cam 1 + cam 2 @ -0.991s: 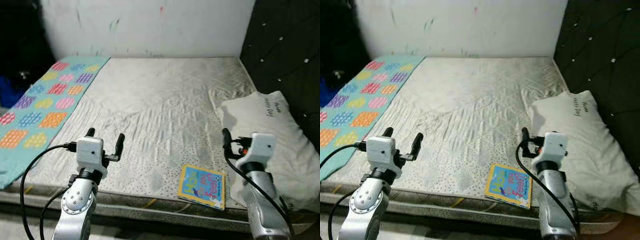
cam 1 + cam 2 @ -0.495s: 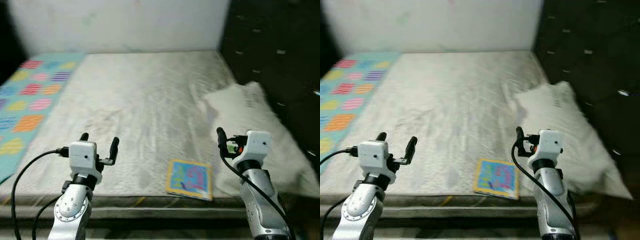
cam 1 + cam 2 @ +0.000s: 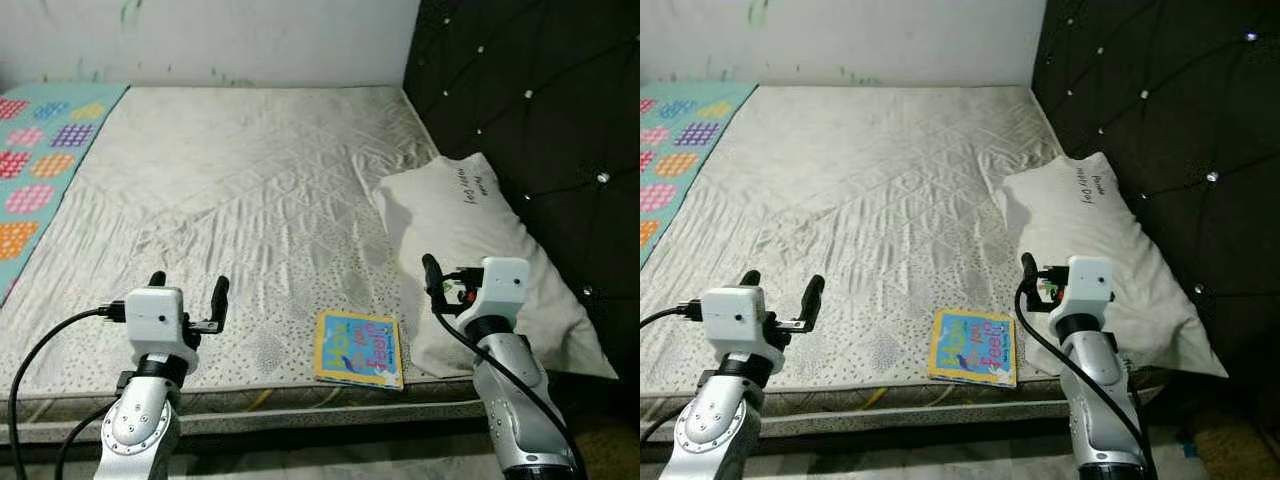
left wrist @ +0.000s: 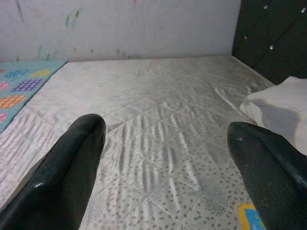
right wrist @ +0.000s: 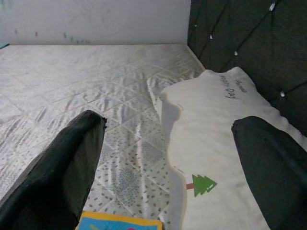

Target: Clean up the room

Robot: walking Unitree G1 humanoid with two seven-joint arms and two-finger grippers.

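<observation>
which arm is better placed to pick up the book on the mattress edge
Probably the right. The book lies near the mattress front edge, just beside the right gripper, which is open. The left gripper, also open, hovers farther away across the mattress.

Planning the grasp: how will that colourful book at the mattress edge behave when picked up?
The book lies flat and thin with square corners, so it is probably stiff and light. Its cover looks glossy, so it may slip between fingers. Flush on the soft mattress, its edge may be hard to get under.
</observation>
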